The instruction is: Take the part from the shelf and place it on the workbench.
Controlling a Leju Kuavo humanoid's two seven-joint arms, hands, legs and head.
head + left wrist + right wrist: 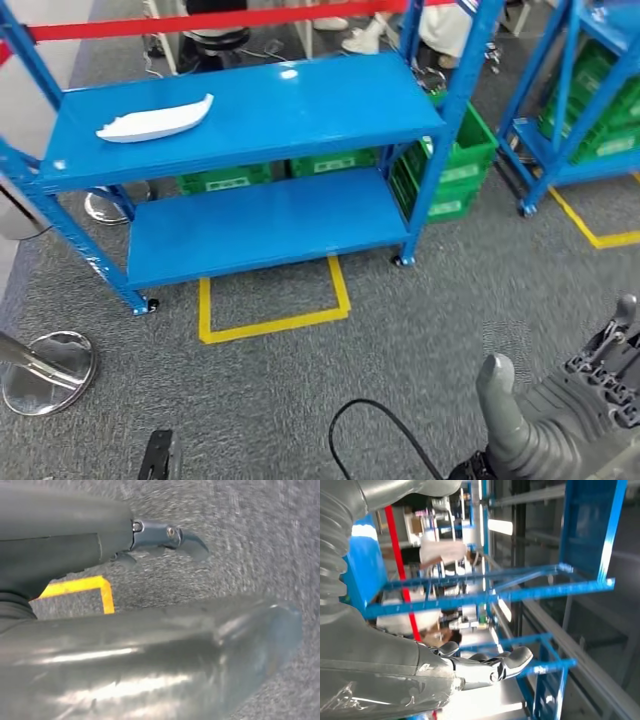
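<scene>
The part (155, 120) is a long, white, curved moulding that lies flat on the left side of the top board of the blue shelf (302, 100). My right hand (558, 410) is low at the near right, well short of the shelf, with its thumb raised, its fingers apart and nothing in it. The right wrist view shows that hand (433, 670) with fingers stretched out towards blue racking. In the left wrist view my left hand (113, 645) hangs over grey carpet, fingers extended, holding nothing.
Green crates (445, 170) stand under and behind the shelf. A yellow floor marking (272, 320) lies in front of it. A stanchion base (49, 370) is at the near left, a black cable (377, 420) near my right hand, and a second blue rack (581, 120) at the right.
</scene>
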